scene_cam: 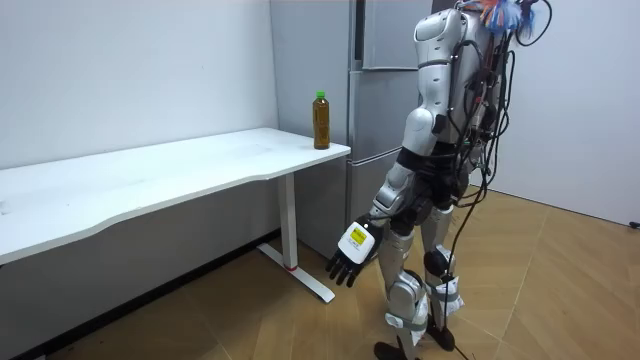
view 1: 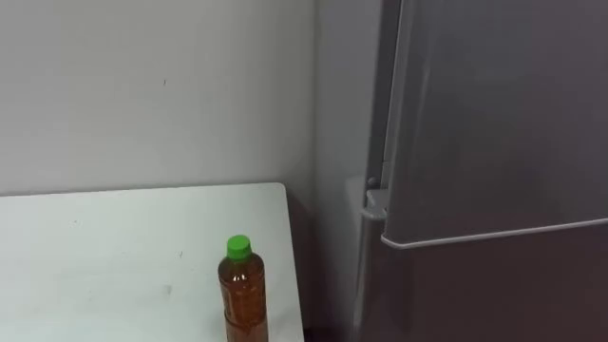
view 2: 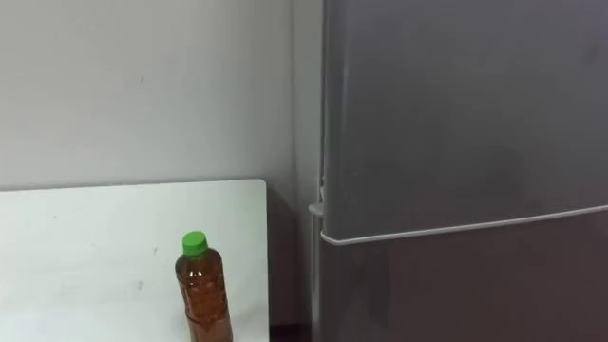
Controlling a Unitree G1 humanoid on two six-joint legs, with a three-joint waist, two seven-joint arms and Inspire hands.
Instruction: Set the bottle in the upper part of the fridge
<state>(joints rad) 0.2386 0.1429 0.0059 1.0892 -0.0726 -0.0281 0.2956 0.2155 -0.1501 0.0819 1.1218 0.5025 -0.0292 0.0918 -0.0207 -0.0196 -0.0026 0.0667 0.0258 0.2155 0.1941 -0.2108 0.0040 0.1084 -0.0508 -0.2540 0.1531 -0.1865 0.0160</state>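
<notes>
A brown bottle [view 1: 243, 290] with a green cap stands upright at the right front corner of the white table [view 1: 114, 247], close to its edge. In the room view the bottle [scene_cam: 321, 120] is at the table's end nearest the fridge. The grey fridge [view 1: 494, 142] rises to the right of the table with both doors closed; the seam between the upper and lower doors [view 1: 494, 233] runs across at about the height of the bottle's cap. I stand upright facing the fridge. My left hand [scene_cam: 350, 255] hangs low beside my leg, fingers relaxed and holding nothing.
A narrow gap separates the table's right edge from the fridge's side. A plain pale wall [view 1: 142, 95] stands behind the table. Wooden floor [scene_cam: 560, 290] lies open around and behind me.
</notes>
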